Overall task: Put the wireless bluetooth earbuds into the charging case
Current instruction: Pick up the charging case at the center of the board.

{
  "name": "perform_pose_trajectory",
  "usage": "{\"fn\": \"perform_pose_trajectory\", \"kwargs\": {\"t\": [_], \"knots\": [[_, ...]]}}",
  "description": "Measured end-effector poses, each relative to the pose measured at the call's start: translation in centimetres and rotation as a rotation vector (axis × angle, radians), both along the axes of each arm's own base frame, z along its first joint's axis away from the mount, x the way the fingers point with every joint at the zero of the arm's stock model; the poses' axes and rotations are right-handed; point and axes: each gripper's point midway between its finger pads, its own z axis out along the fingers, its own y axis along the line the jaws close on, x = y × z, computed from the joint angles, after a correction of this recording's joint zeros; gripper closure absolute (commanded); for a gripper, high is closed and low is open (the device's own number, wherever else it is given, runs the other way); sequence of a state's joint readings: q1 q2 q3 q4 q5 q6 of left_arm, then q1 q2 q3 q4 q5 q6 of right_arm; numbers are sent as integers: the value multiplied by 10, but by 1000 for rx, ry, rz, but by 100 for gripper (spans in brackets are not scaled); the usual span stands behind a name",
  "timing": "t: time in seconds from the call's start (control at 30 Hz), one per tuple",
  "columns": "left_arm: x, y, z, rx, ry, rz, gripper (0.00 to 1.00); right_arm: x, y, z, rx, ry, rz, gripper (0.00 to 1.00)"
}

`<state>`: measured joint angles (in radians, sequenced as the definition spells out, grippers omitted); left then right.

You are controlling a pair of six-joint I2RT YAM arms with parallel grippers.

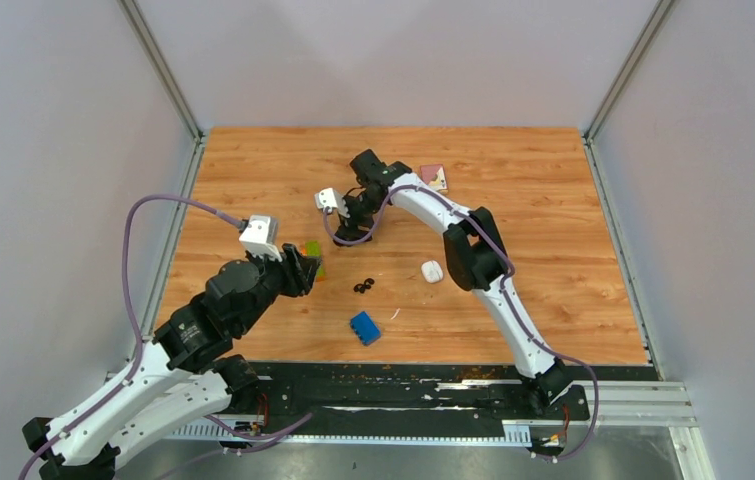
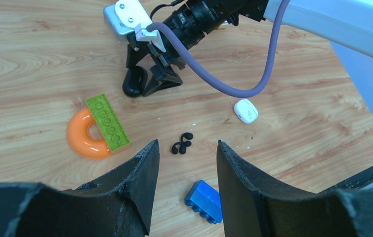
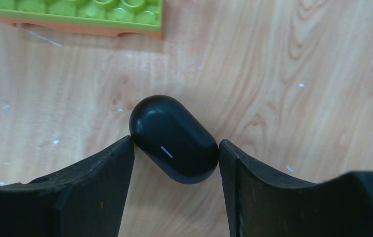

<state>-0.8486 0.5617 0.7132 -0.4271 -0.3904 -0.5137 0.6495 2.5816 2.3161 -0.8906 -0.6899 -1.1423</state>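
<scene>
Nothing is inserted yet, as far as shows: 2 black earbuds (image 1: 363,286) lie loose on the worktop (image 1: 553,200), and the black charging case (image 3: 174,138) lies there with its lid down. The right pincer (image 3: 175,148) presses its jaws against both sides of that case. The left pincer (image 2: 186,147) hangs to the left of the buds, jaws parted partway, holding nothing. The white case (image 2: 245,110) is closed and no white buds show. No writing is readable, only a short pale dash on the black case.

Two black earbuds (image 2: 178,147), one black case (image 3: 174,138), one white case (image 2: 246,111), green brick (image 2: 107,122), blue brick (image 2: 204,200), orange ring (image 2: 78,137).
</scene>
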Motion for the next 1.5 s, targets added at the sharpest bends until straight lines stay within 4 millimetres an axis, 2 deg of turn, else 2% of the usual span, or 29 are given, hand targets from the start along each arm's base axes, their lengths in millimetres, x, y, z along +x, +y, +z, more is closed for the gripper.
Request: {"fn": "perform_pose_trajectory", "kwargs": {"t": [0.17, 0.3, 0.6, 0.73, 0.87, 0.97, 1.1, 1.3, 1.37, 1.5], "knots": [[-2, 1, -1, -6, -5, -6, 47, -16, -5, -4, -27, 59, 15, 35], [-2, -1, 0, -11, -11, -13, 47, -27, -13, -5, -48, 95, 17, 37], [-2, -2, 2, -23, -22, -20, 48, -35, -22, -5, -85, 119, -4, 37], [-2, -5, -2, -21, -18, -28, 48, -37, -20, -5, -84, 125, -11, 33], [-1, -8, -2, -24, -18, -35, 48, -37, -15, -4, -76, 120, -12, 34], [-1, -8, -2, -25, -18, -39, 48, -40, -10, -4, -71, 112, -4, 40], [-1, -9, -2, -26, -17, -42, 48, -44, -4, -4, -68, 110, 7, 58], [-2, -9, -2, -24, -17, -46, 48, -47, -5, -4, -71, 115, 3, 72], [-1, -9, -2, -16, -21, -48, 48, -52, -12, -3, -86, 121, -5, 73], [0, -9, 3, 6, -38, -55, 48, -69, -43, 8, -137, 146, -47, 73]]}}
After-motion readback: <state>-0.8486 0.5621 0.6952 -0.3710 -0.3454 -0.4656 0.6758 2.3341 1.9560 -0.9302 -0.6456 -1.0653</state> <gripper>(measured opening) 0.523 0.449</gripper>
